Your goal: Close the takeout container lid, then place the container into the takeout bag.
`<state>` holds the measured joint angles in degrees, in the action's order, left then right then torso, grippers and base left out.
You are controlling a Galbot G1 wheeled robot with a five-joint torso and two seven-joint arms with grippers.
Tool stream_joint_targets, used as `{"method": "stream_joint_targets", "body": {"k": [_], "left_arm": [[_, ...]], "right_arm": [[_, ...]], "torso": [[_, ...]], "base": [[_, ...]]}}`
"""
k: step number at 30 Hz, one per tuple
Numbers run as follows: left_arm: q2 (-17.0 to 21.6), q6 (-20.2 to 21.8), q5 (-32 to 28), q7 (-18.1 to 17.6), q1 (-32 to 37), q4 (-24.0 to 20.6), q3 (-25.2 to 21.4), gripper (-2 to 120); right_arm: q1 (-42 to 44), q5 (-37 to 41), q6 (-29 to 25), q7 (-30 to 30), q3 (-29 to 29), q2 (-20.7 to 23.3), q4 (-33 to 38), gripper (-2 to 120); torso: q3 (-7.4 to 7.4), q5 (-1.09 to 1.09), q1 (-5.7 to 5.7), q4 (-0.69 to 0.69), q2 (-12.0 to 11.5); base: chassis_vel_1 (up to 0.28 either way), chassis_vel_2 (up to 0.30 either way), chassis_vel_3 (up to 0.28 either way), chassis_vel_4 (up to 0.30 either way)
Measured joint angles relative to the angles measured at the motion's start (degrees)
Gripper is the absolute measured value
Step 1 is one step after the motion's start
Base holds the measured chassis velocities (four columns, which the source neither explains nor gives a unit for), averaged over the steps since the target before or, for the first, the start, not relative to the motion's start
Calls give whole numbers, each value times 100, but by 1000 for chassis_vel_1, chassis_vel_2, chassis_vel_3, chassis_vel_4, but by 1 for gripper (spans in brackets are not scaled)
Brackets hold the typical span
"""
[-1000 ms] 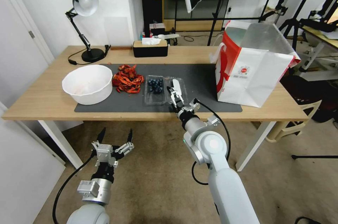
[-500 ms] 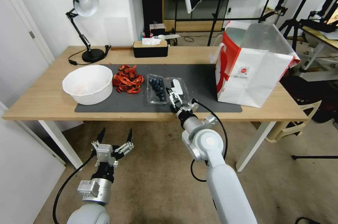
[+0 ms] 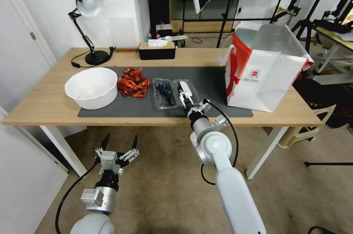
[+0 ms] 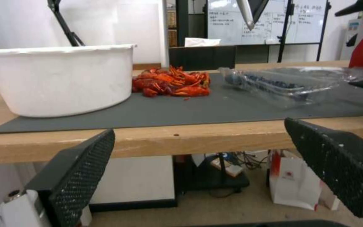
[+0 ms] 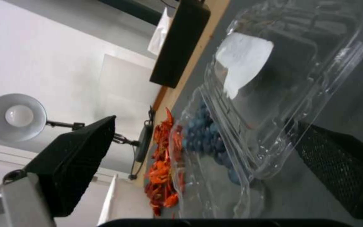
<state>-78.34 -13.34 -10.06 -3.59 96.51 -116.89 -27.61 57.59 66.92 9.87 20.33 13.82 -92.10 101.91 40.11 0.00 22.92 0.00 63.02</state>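
Clear plastic lid [image 3: 187,90] lies flat and open between my spread right gripper [image 3: 185,96] fingers; container [image 3: 165,93] unbagged, bag [image 3: 263,74] waiting. Left gripper [image 3: 119,145] hangs open, idle in front of the table.

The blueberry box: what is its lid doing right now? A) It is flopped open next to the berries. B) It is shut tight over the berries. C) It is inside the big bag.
A: the lid with its white label lies open on the dark mat beside the berry half of the takeout container, the right gripper at it, well apart from the takeout bag.
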Motion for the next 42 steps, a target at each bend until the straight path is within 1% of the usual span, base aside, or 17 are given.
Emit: {"method": "stream_joint_targets", "body": {"k": [4,6,8,10,12,14,16,18,23,28,30,31,34,35,38,40,42], "left_arm": [[-1,-13,-1,-1,2,8,0,100],[-2,-19,-2,-2,3,9,0,100],[-3,-21,-1,-2,4,9,0,100],[-12,-37,-2,-3,13,11,0,100],[-15,-42,-2,-3,17,13,0,100],[-28,-85,-2,-4,37,24,0,100],[-30,-90,-1,-4,40,26,0,100],[-37,-109,-1,-6,48,35,-3,100],[-44,-116,2,-10,56,39,-4,100],[-51,-121,14,-13,61,45,10,100],[-53,-121,19,-13,62,47,23,100],[-53,-121,19,-13,62,47,23,100],[-55,-121,22,-13,62,50,26,100],[-55,-121,22,-13,62,50,26,100],[-46,-121,21,-17,54,77,21,100],[-42,-122,20,-17,51,84,21,100],[-32,-128,17,-17,28,107,29,100]], "right_arm": [[-18,-590,-88,-114,-105,-1,2,100],[-42,-1376,-179,-286,-229,9,-10,100],[-51,-1562,-189,-315,-253,17,-17,100],[-100,-2336,-236,-443,-335,53,-61,100],[-112,-2491,-245,-481,-351,63,-76,100],[-183,-3126,-381,-800,-409,120,-199,100],[-200,-3247,-436,-898,-419,134,-234,100],[-277,-3676,-644,-1502,-463,224,-362,100],[-377,-3762,-617,-1994,-560,315,-448,100],[-554,-3290,-151,-2376,-711,418,-561,100],[-690,-2474,332,-2344,-761,439,-641,100],[-690,-2474,332,-2344,-761,439,-641,100],[-803,-1349,853,-1986,-729,420,-735,100],[-803,-1349,853,-1986,-729,420,-735,100],[-856,-186,1182,-1533,-585,370,-764,98],[-861,-41,1206,-1480,-567,365,-766,98],[-878,448,1266,-1255,-490,335,-781,92]], "torso": [[0,0,0,0,0],[0,0,0,1,0],[0,0,0,0,0],[0,0,0,0,0],[-1,0,0,0,0],[-1,0,0,0,0],[-1,1,0,0,0],[-1,0,0,0,0],[-1,0,0,0,0],[-1,0,0,0,0],[-1,0,0,1,0],[-1,0,0,1,0],[-1,0,0,1,0],[-1,0,0,1,0],[-1,0,0,0,0],[-1,0,0,0,0],[-1,0,0,0,1]], "base": [[0,0,0,0],[0,0,0,0],[0,0,0,0],[0,0,0,0],[0,0,0,0],[0,0,0,0],[0,0,0,0],[0,0,0,0],[0,0,0,0],[0,0,0,0],[0,0,0,0],[0,0,0,0],[0,0,0,0],[0,0,0,0],[0,0,0,0],[0,0,0,0],[0,0,0,0]]}}
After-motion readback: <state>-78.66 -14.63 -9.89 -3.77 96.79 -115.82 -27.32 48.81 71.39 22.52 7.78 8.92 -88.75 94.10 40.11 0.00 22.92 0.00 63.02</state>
